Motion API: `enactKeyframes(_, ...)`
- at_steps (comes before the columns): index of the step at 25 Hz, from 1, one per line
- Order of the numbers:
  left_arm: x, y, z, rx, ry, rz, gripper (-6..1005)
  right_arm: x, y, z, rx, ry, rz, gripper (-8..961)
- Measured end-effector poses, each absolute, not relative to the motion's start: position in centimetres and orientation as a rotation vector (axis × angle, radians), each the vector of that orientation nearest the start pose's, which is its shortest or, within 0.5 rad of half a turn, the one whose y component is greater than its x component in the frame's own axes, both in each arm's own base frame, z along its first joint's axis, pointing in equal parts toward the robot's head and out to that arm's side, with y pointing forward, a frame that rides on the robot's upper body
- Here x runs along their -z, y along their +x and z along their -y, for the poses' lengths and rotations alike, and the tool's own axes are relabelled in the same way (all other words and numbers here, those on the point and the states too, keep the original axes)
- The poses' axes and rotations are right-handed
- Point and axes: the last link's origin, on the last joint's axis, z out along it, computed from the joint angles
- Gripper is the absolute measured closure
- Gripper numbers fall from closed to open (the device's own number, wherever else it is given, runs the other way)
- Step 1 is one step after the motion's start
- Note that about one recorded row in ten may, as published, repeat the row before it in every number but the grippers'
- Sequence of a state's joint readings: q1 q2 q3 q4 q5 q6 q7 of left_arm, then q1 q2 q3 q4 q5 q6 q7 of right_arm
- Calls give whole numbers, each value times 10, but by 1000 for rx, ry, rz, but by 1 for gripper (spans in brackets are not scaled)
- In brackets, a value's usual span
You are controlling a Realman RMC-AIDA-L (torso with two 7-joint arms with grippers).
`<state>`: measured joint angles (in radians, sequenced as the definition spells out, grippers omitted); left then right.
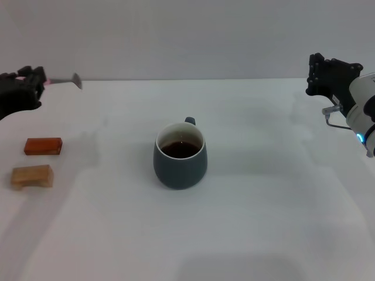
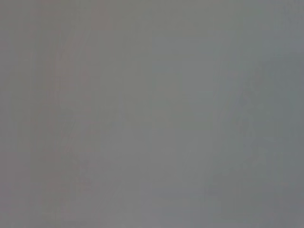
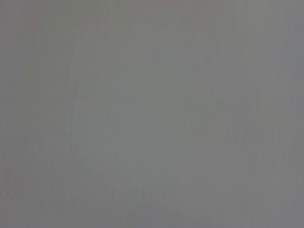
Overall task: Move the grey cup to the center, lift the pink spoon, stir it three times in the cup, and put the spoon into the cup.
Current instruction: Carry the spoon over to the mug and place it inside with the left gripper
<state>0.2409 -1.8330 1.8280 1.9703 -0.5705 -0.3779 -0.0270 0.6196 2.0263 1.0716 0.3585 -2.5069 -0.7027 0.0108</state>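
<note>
The left claw hangs high at the far left edge of the scene, clenched on the pale pink handle of the small slim pink spoon, which sticks out sideways from it toward the middle with its grey metal bowl at the free end, well clear of the white desk. Below that claw, on the desk near its left edge, lies an orange-brown rectangular block, and just nearer to the robot, beside it but not touching, a tan wooden block. Out toward the middle of the desk stands the squat, rounded, dark blue-grey cup, upright, cream-white inside and holding dark brown liquid, with its small loop handle turned toward the far side. It is well apart from both blocks and from the spoon. Across the desk, the right claw is raised at the far right edge, away from the cup and touching nothing; it is clenched shut. Both wrist cameras give only a flat grey field with nothing to make out.
</note>
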Motion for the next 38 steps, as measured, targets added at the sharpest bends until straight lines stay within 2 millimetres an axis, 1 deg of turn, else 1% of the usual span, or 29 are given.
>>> enactKeyframes(2, -91, -190, -279, 521, -1902, 895, 854, 27, 265, -418, -529, -1797, -483, 921)
enactKeyframes(3, -91, -190, -279, 521, -1902, 895, 854, 27, 265, -418, -529, -1797, -483, 921)
enactKeyframes(7, -92, -177, -284, 526, -2031, 877, 854, 28, 265, -417, -530, -1797, -487, 921)
enactKeyframes(8, -92, -177, -284, 526, -2031, 877, 854, 28, 265, -417, -530, -1797, -487, 921)
enactKeyframes(12, -94, -168, -284, 544, -2118, 853, 854, 30, 265, -415, -533, -1796, -494, 920)
enactKeyframes(13, -92, -163, -284, 552, -2152, 845, 854, 30, 265, -415, -533, -1796, -494, 920)
enactKeyframes(15, -91, -161, -284, 549, -2168, 839, 854, 30, 266, -415, -533, -1794, -497, 921)
enactKeyframes(16, -88, -153, -284, 529, -2235, 811, 854, 30, 266, -415, -534, -1794, -497, 921)
enactKeyframes(17, -86, -149, -285, 520, -2263, 796, 854, 30, 264, -415, -540, -1794, -498, 921)
enactKeyframes(21, -82, -143, -287, 506, -2307, 772, 854, 31, 265, -414, -541, -1794, -501, 920)
enactKeyframes(24, -81, -142, -287, 501, -2317, 766, 854, 32, 265, -413, -543, -1794, -505, 920)
enactKeyframes(27, -74, -136, -290, 483, -2371, 737, 854, 33, 264, -412, -546, -1794, -509, 920)
enactKeyframes(29, -74, -136, -290, 483, -2371, 737, 854, 34, 264, -411, -548, -1794, -511, 920)
enactKeyframes(30, -68, -138, -294, 464, -2388, 733, 854, 35, 264, -411, -551, -1794, -513, 920)
enactKeyframes(32, -64, -140, -299, 457, -2398, 739, 854, 36, 265, -408, -552, -1792, -521, 921)
enactKeyframes(38, -58, -143, -308, 453, -2407, 737, 854, 38, 268, -405, -550, -1790, -532, 921)
